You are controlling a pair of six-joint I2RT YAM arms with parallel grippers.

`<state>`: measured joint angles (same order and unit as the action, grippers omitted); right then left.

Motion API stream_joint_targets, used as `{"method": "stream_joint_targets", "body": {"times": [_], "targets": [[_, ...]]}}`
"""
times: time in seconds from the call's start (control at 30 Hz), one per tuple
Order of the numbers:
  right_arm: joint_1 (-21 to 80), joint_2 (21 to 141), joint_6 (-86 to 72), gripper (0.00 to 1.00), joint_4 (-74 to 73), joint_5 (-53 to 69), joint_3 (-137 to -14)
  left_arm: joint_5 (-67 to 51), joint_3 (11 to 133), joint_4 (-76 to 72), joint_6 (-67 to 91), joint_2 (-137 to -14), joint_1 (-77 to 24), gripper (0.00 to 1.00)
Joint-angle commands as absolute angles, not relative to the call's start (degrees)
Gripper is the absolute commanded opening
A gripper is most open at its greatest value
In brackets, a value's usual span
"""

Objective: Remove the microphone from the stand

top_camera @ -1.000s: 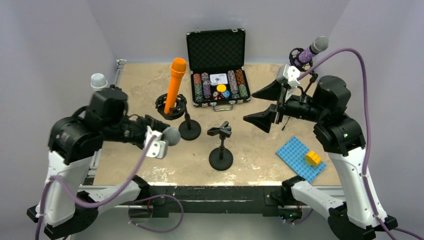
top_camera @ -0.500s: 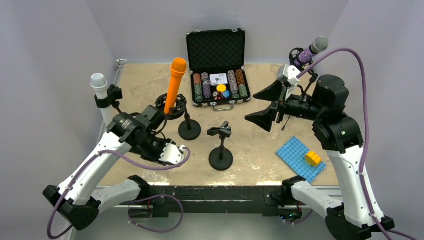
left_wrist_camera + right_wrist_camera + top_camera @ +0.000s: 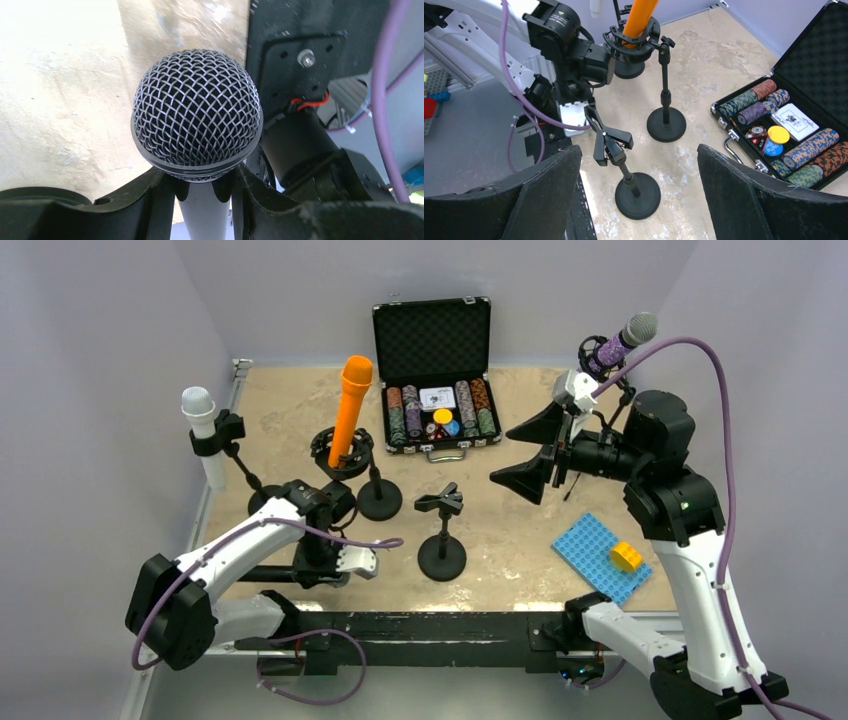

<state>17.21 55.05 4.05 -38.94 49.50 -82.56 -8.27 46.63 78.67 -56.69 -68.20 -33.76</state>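
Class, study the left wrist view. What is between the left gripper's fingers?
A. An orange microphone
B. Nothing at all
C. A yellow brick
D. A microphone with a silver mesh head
D: the left gripper is clamped on the pale handle of the silver-mesh microphone, whose round grille sits just above the two black fingers.

Microphone handle cut off at bottom edge, partly hidden in my left gripper. Overhead, my wrist hides only part of it, by table near edge.
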Motion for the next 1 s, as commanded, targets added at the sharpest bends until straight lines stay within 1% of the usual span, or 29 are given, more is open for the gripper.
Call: {"method": "stream_joint_targets", "body": {"times": [0.0, 0.17, 0.4, 0.6, 0.67, 0.7, 0.73, 0.83, 0.9, 0.97], "targets": [[16.92, 53.72, 4.20, 0.90, -37.42, 50.91, -81.87, -9.10, 46.04, 70.63, -48.71, -71.25, -33.58, 0.02], [16.57, 52.65, 4.61, 0.90, -37.45, 50.80, -80.44, -7.91, 44.43, 66.10, -47.89, -74.29, -33.63, 0.03], [16.01, 51.90, 5.07, 0.89, -37.21, 50.71, -79.13, -8.69, 43.64, 65.86, -48.81, -76.62, -33.57, 0.04], [15.82, 51.83, 5.10, 0.89, -37.08, 50.72, -78.54, -5.48, 43.92, 65.75, -47.63, -79.83, -33.59, 0.04], [15.71, 51.73, 5.31, 0.89, -37.09, 50.71, -78.40, -5.68, 44.03, 66.01, -46.74, -80.46, -33.62, 0.08], [15.73, 51.64, 5.36, 0.89, -37.09, 50.65, -78.36, -6.46, 44.08, 66.38, -46.66, -80.57, -33.60, 0.14], [15.66, 51.66, 5.49, 0.89, -37.09, 50.53, -78.25, -7.39, 44.07, 66.90, -46.86, -80.57, -33.58, 0.18], [15.56, 51.49, 5.53, 0.89, -37.00, 50.52, -77.80, -8.22, 43.84, 66.96, -47.47, -80.42, -33.59, 0.22], [15.57, 51.47, 5.54, 0.89, -36.92, 50.49, -77.62, -8.48, 43.85, 67.09, -47.84, -80.50, -33.59, 0.26], [15.51, 51.46, 5.58, 0.89, -36.96, 50.51, -77.58, -9.51, 44.00, 67.89, -49.05, -80.74, -33.61, 0.32]]}}
